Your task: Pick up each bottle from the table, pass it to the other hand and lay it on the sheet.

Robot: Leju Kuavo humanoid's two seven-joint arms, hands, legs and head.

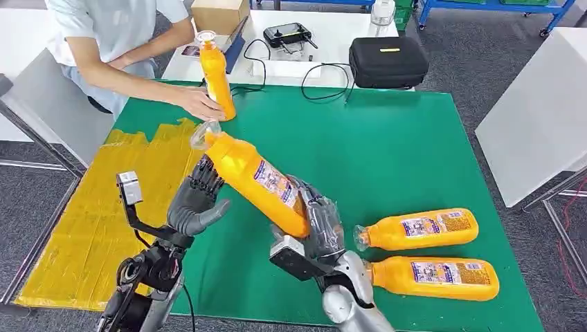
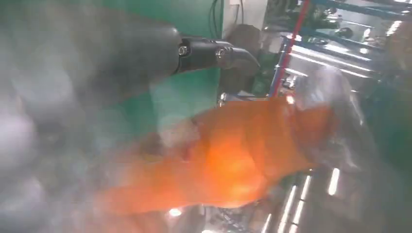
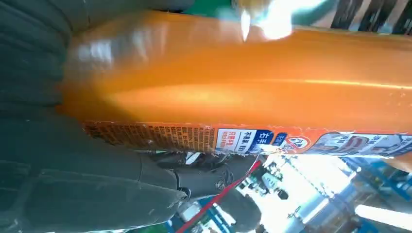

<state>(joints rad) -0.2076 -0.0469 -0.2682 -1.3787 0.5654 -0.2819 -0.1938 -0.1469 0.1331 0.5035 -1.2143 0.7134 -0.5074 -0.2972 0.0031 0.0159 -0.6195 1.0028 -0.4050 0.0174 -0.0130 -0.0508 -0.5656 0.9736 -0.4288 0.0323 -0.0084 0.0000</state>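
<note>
My right hand (image 1: pixel 320 220) grips the base end of an orange bottle (image 1: pixel 255 177), held tilted above the green table with its clear cap toward the yellow sheet (image 1: pixel 104 207). The same bottle (image 3: pixel 233 82) lies along that hand in the right wrist view. My left hand (image 1: pixel 197 200) is open just left of the bottle, fingers spread and apart from it; the bottle (image 2: pixel 233 155) looks blurred in the left wrist view. Two more orange bottles (image 1: pixel 419 229) (image 1: pixel 435 278) lie on the table at the right. A person's hand holds a fourth bottle (image 1: pixel 217 72) upright at the far edge.
The green table (image 1: pixel 387 152) has bare room in its middle and far right. A person (image 1: pixel 114 41) sits at the far left. A black case (image 1: pixel 387 61), a cardboard box (image 1: pixel 220 14) and cables lie on the white table behind.
</note>
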